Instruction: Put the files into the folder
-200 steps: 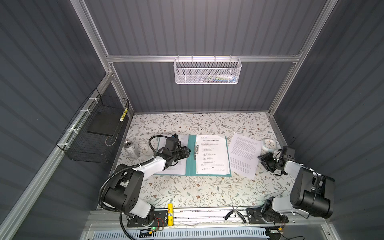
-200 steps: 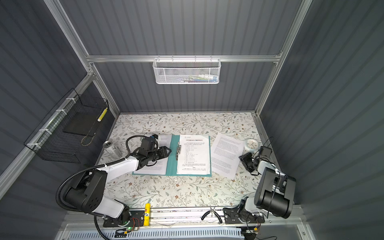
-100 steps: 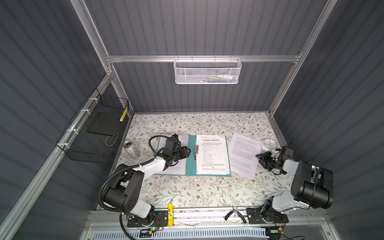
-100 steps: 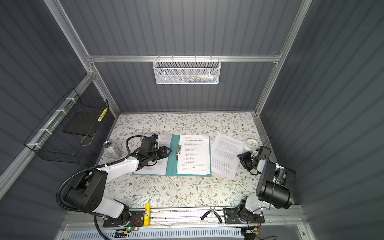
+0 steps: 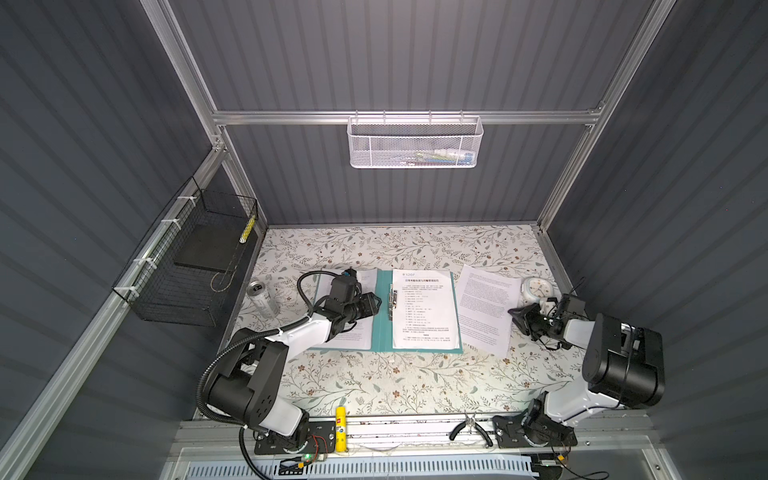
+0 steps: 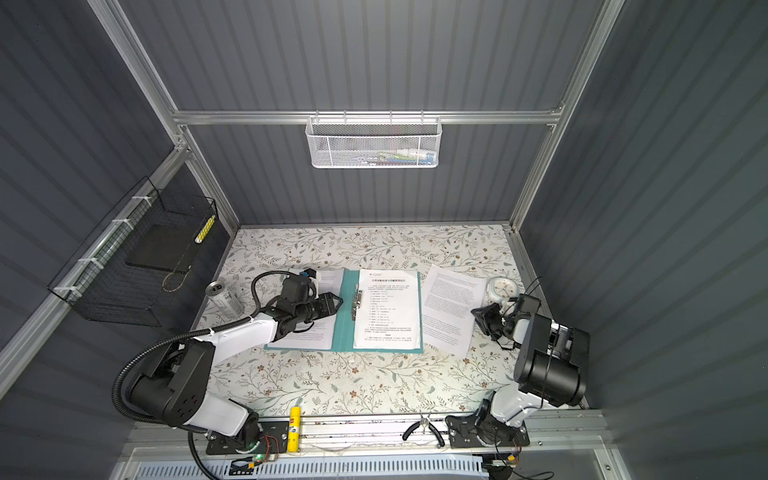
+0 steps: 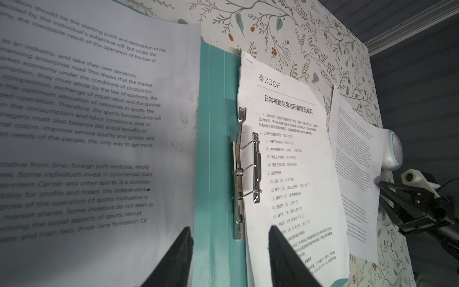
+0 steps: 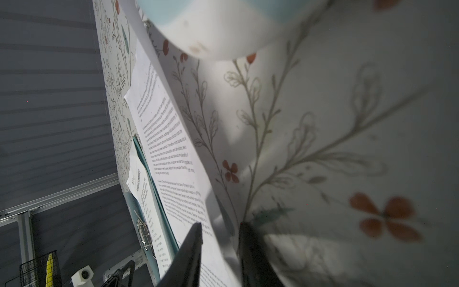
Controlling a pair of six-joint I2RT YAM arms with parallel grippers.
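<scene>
My left gripper (image 7: 229, 227) hangs half open and empty, fingers astride the spine of the folder (image 7: 216, 149), the clip bar (image 7: 238, 174) just ahead. My right gripper (image 8: 220, 225) stands narrowly open, with the edge of the loose sheet (image 8: 169, 139) between its jaws and the rest lying ahead.

Dark grey ribbed walls (image 5: 395, 54) close in on three sides, framed by aluminium posts (image 5: 560, 187). A white mesh basket (image 5: 415, 143) hangs off the back rail (image 5: 291, 117), a black wire basket (image 5: 183, 291) off the left wall. Below, the floral-print table (image 5: 395, 382) sits bright under even light.
</scene>
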